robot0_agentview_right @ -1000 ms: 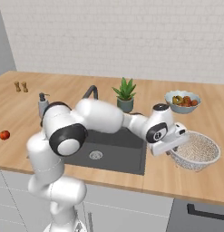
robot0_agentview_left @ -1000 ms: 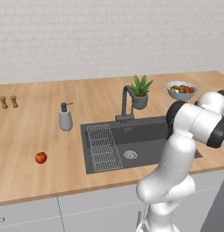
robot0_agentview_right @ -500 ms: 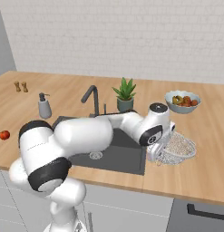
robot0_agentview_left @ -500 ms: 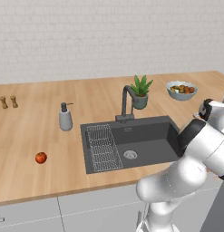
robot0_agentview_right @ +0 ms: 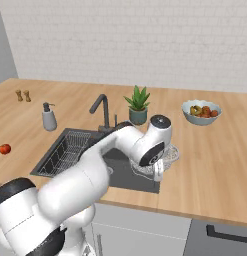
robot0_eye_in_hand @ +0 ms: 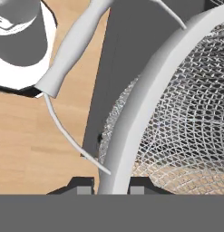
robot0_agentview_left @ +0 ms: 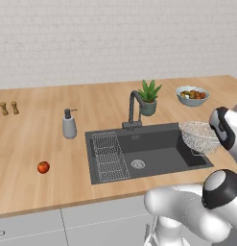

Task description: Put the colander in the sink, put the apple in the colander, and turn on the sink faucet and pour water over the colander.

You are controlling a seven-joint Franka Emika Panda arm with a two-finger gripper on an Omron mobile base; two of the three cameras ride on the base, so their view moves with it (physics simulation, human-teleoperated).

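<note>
Colander (robot0_eye_in_hand: pixel 177 113) rim clamped in the claw (robot0_eye_in_hand: pixel 112 190) (above the sink's (robot0_agentview_left: pixel 153 149) right edge).

I'm seeing my arm reaching forward and to the right, elbow bent low in front of the base and the wrist turning down over the right end of the sink (robot0_agentview_left: pixel 139 144). My gripper (robot0_eye_in_hand: pixel 111 189) is pinching the rim of the colander (robot0_agentview_left: pixel 199 137) between its two fingers (robot0_eye_in_hand: pixel 84 189), and it looks lifted rather than resting, though I can't be sure from these angles.
</note>
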